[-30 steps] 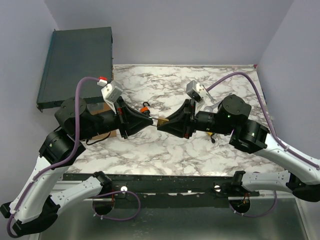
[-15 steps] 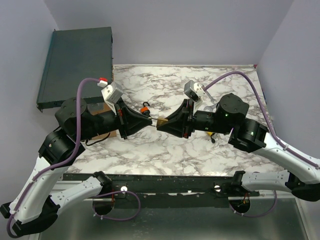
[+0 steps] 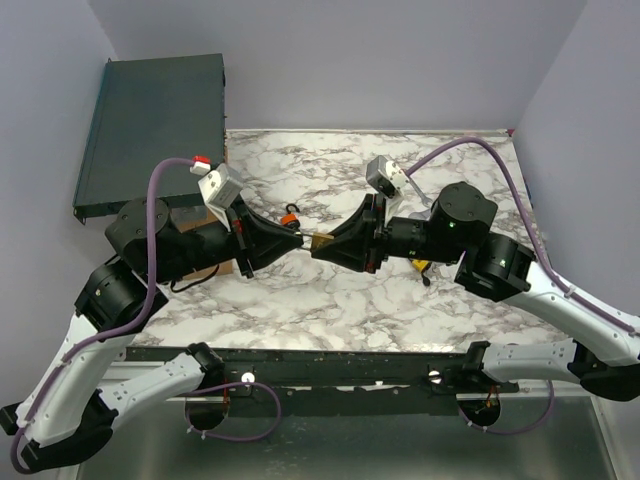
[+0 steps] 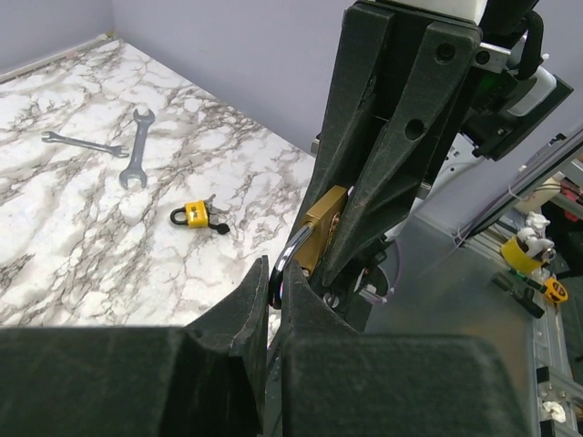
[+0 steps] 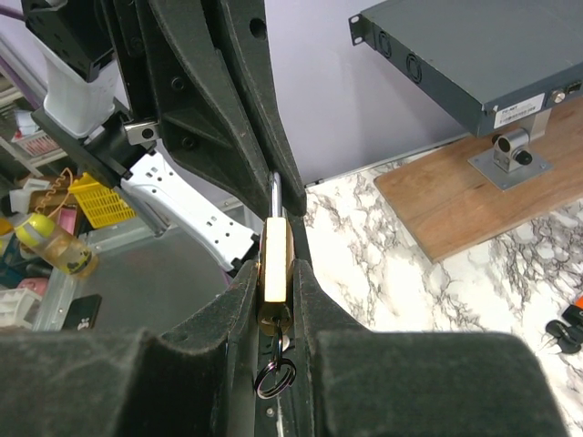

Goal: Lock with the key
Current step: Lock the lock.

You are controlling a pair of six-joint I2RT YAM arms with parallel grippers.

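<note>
A brass padlock (image 3: 322,241) hangs in the air over the middle of the table, between my two grippers. My right gripper (image 5: 276,273) is shut on the padlock body (image 5: 277,259). The key (image 5: 276,339) sits in the keyhole at the body's near end, and its ring (image 5: 275,375) dangles between my fingers. My left gripper (image 4: 275,284) is shut on the steel shackle (image 4: 287,262), with the brass body (image 4: 326,226) just beyond its tips. From above, the left gripper (image 3: 297,240) and the right gripper (image 3: 316,246) meet tip to tip.
A small yellow padlock (image 4: 194,214) and two wrenches (image 4: 137,157) lie on the marble table (image 3: 330,290) to the right. An orange and black padlock (image 3: 290,215) lies behind the grippers. A dark rack box (image 3: 155,125) stands on a wooden board (image 5: 474,196) at the far left.
My left jaws have closed onto the shackle. The right gripper has shifted a little to the left.
</note>
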